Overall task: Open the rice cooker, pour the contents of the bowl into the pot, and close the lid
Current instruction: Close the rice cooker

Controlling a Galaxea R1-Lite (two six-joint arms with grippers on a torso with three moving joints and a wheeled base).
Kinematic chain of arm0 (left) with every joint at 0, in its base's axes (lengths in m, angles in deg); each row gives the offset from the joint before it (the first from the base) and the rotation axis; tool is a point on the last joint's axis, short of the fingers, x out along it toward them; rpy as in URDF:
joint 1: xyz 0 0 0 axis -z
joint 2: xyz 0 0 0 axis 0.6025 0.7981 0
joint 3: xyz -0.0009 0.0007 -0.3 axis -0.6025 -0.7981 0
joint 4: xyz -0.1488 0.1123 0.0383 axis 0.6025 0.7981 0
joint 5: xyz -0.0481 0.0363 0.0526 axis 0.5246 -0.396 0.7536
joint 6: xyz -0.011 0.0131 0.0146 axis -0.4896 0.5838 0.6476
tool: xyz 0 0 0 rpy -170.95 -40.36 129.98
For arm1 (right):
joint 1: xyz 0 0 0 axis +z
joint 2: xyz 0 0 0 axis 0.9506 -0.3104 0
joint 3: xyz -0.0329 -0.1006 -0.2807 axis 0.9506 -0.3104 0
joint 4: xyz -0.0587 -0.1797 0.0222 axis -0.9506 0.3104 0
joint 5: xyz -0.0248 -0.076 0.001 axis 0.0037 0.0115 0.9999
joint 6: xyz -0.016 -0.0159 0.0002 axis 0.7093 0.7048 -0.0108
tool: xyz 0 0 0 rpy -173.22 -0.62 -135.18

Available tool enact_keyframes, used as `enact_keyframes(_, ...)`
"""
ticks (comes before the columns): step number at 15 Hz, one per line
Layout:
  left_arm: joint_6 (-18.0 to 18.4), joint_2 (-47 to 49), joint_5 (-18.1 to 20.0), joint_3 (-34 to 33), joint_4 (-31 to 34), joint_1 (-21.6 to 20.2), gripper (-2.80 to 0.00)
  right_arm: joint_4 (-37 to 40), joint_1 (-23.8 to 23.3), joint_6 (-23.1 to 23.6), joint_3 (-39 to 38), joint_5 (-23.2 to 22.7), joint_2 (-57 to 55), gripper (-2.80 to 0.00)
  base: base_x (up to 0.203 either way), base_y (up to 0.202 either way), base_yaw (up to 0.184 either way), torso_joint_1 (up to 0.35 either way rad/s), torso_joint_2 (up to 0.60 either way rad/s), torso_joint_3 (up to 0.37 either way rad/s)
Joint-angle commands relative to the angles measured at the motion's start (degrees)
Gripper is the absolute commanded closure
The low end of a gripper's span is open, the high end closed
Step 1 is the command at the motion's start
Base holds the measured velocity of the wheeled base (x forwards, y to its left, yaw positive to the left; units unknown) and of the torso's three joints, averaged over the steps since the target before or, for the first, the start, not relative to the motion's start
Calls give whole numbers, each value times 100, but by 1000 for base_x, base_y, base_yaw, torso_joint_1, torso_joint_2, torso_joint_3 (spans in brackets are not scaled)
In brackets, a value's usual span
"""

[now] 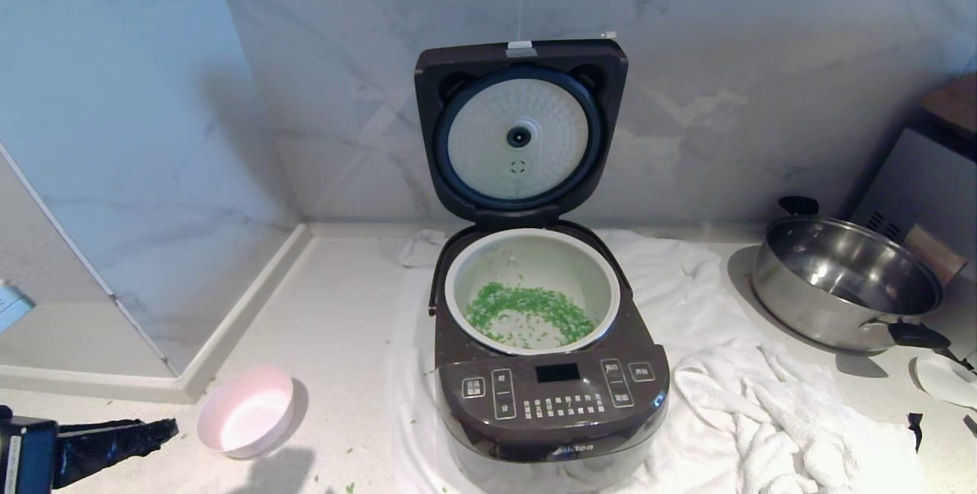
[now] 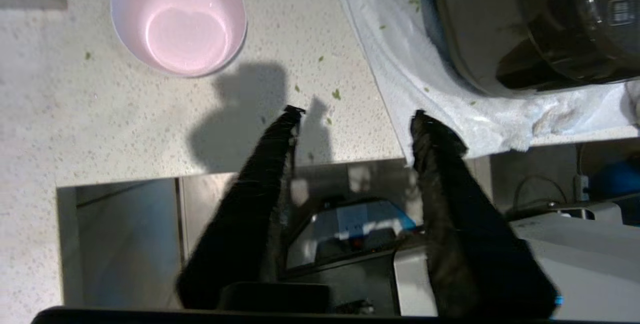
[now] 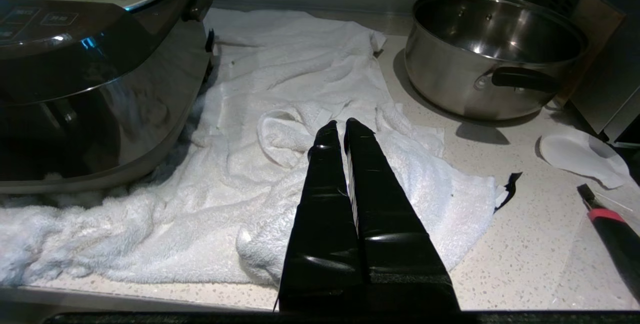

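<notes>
The rice cooker [image 1: 549, 410] stands on a white towel in the middle of the counter. Its lid [image 1: 519, 135] is raised upright, showing the white dimpled disc. The white pot [image 1: 458, 280] inside holds the green contents [image 1: 527, 311], spread over its bottom. The pink bowl [image 1: 246, 411] sits upright and empty on the counter, left of the cooker. My left gripper [image 1: 169, 427] hangs at the counter's front edge, just left of the bowl [image 2: 179, 17] and apart from it. This gripper [image 2: 356, 112] is open and holds nothing. My right gripper [image 3: 341, 124] is shut over the towel.
A steel pot [image 1: 843, 284] with black handles stands at the right. The crumpled white towel [image 1: 778, 402] spreads right of the cooker. A few green bits [image 2: 336, 94] lie on the counter. A raised ledge [image 1: 244, 311] bounds the counter at left. A red-and-black tool [image 3: 607, 224] lies far right.
</notes>
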Motion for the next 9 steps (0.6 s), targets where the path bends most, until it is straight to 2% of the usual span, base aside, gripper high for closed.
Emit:
enact_keyframes(1,1,-905,13,-237,-136,3,0,1,1,6,-1,-7,9,0,0,0,0,0,0,0)
enact_keyframes(4,-50,-2254,-12,-649,-579,5,0,1,1,6,-1,-3,9,0,0,0,0,0,0,0)
enact_keyframes(6,-95,-3025,-7,-642,-430,61,0,1,1,6,-1,-2,9,0,0,0,0,0,0,0)
enact_keyframes(9,-127,-3708,-33,-520,186,728,0,1,1,6,-1,-1,9,0,0,0,0,0,0,0)
